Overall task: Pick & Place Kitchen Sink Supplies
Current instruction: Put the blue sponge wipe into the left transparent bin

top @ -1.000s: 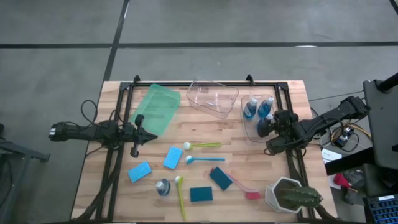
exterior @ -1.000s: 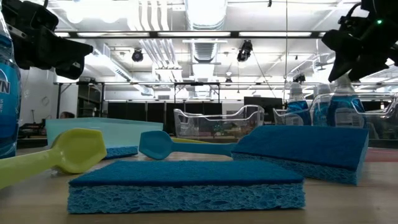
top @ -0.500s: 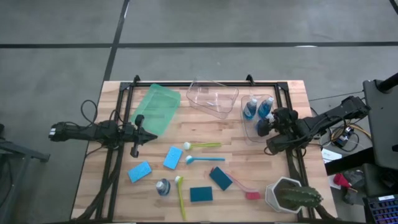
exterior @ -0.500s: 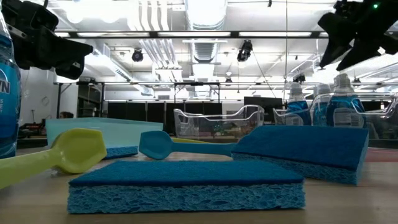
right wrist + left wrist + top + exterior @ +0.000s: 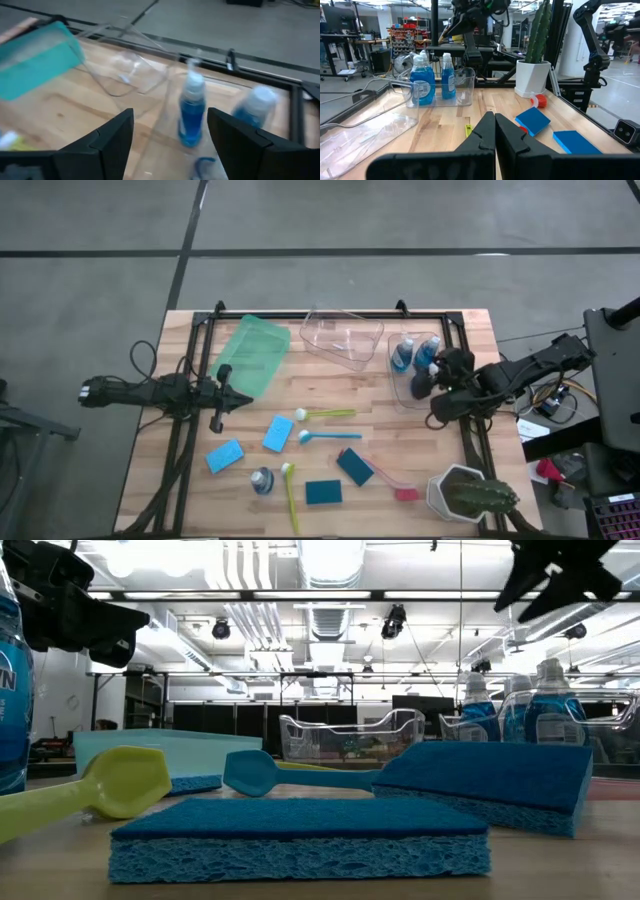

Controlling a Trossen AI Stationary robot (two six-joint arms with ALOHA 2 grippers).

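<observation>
- While the right gripper [image 5: 428,383] hangs above the clear bin [image 5: 412,392], fingers [image 5: 112,137] spread wide, empty.
- Three blue bottles [image 5: 403,355] upright in that bin.
- Left gripper [image 5: 227,395] pinched closed, empty, by green bin [image 5: 250,357].
- Sponges [image 5: 278,433], brushes [image 5: 327,415] lie mid-table.

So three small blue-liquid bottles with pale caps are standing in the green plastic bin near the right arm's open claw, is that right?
Not quite. The three small blue-liquid bottles with pale caps stand in a clear plastic bin, not the green plastic bin, which lies on the table's left side. The high view shows it. The rest holds: the right gripper is beside them, fingers open.
</observation>
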